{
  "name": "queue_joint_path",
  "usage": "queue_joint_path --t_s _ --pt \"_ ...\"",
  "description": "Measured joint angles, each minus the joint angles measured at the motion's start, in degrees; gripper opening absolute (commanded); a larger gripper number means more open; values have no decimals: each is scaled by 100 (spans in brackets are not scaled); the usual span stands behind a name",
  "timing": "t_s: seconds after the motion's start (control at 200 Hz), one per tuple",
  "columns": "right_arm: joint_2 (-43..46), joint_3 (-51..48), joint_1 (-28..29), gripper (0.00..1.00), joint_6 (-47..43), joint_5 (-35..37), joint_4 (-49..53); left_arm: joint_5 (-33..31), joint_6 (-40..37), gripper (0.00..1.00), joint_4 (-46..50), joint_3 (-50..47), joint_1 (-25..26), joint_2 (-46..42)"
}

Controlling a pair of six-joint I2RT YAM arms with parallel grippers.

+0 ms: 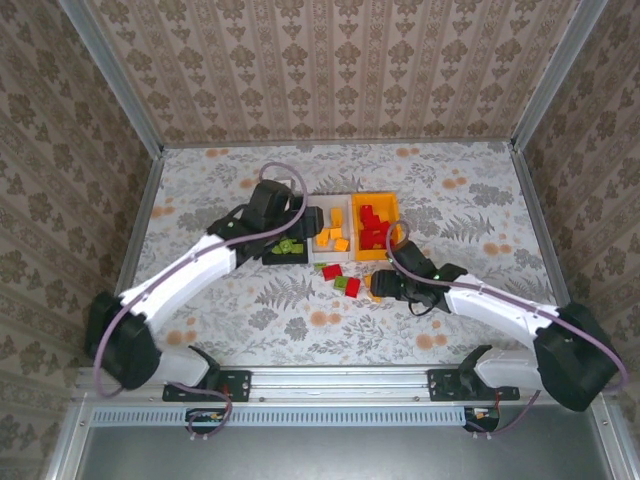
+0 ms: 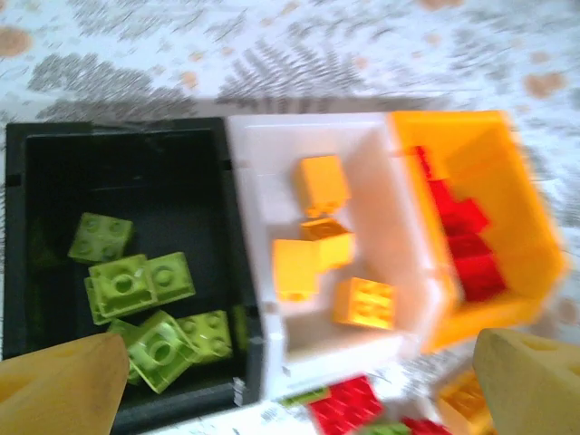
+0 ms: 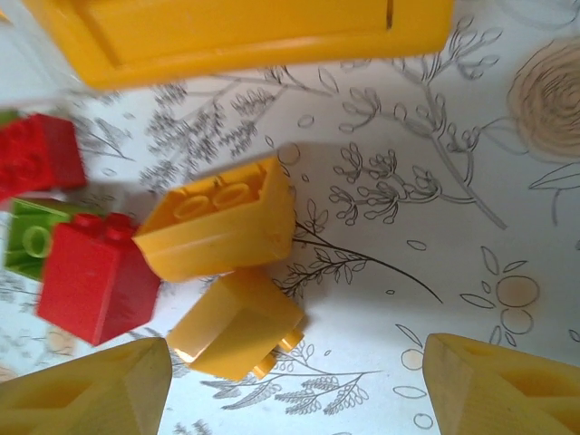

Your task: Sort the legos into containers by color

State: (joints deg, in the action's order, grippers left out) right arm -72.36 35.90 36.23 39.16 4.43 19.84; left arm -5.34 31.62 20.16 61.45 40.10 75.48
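Orange legos (image 3: pixel 222 222) before the spread right gripper (image 3: pixel 294 349); spread left gripper (image 2: pixel 299 344) above lime-filled black bin (image 2: pixel 118 172).

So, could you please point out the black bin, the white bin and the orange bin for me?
black bin (image 2: pixel 154 172), left wrist view, bare floor near its far wall.
white bin (image 2: pixel 258 195), left wrist view, bare left inner wall.
orange bin (image 2: pixel 512 195), left wrist view, bare right inner wall.
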Motion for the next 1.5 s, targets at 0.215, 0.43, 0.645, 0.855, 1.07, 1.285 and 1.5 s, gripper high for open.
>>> queue_joint_path --t_s 0.215,0.43,0.645,0.855,1.07,1.285,1.5 --pt "-841 391 264 72 -337 -13 -192 -153 337 100 -7 -1154 658 -1423" --pt "-1259 708 496 70 -498 74 -350 -400 955 100 79 -2446 1097 -2221" --pt "-1412 817 660 67 -564 205 -514 -542 1482 100 17 -3213 1215 -2765" --pt "-1246 750 780 72 -542 448 -426 -605 1683 100 -4 -3410 1235 -3189" --pt "-566 570 693 75 -90 721 -374 -610 1733 100 -2 -3477 1237 -3309" --pt "-1178 774 566 73 310 855 -509 -647 1770 100 11 -3521 1237 -3440" --pt "-1816 1029 542 68 463 859 -564 -651 1773 100 90 -3526 1237 -3560"
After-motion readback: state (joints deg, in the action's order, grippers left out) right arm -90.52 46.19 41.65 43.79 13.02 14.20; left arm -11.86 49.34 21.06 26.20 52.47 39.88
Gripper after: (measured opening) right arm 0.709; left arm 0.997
